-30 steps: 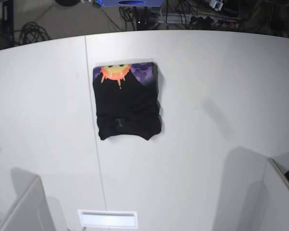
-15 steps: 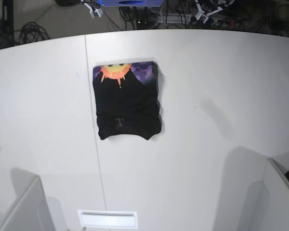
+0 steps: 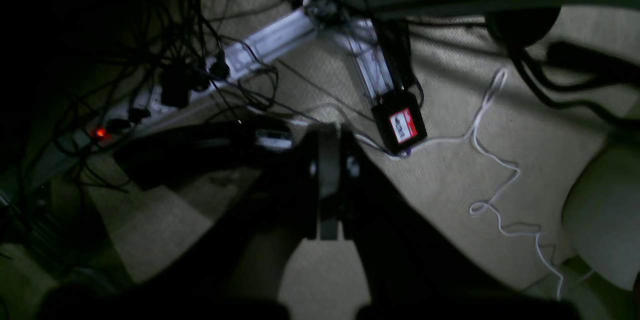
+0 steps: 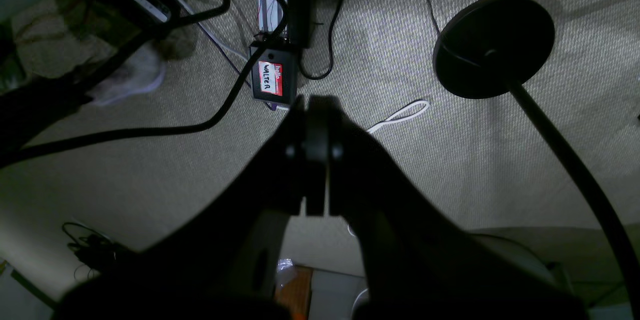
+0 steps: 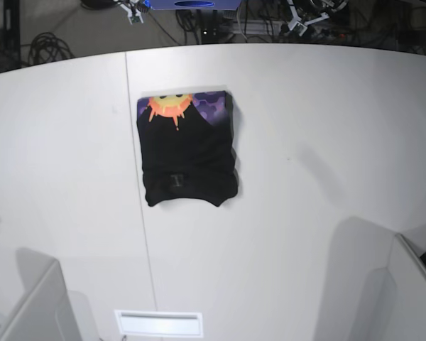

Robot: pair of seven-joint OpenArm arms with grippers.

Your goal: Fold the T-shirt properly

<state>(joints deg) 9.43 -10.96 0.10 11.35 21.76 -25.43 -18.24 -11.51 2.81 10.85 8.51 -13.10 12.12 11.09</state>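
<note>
White table (image 5: 305, 213), folded T-shirt (image 5: 187, 153) lying left of centre, sun print showing along far edge.
Left gripper (image 3: 330, 133) and right gripper (image 4: 311, 105) both off past table's far edge, over carpet and cables, jaws pressed together, holding nothing.

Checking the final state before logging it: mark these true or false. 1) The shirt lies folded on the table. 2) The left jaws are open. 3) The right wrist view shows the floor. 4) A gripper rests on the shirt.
1) True: the shirt lies folded on the table.
2) False: the left gripper has its jaws shut.
3) True: carpet and cables lie below the right gripper.
4) False: neither gripper touches the shirt.
</note>
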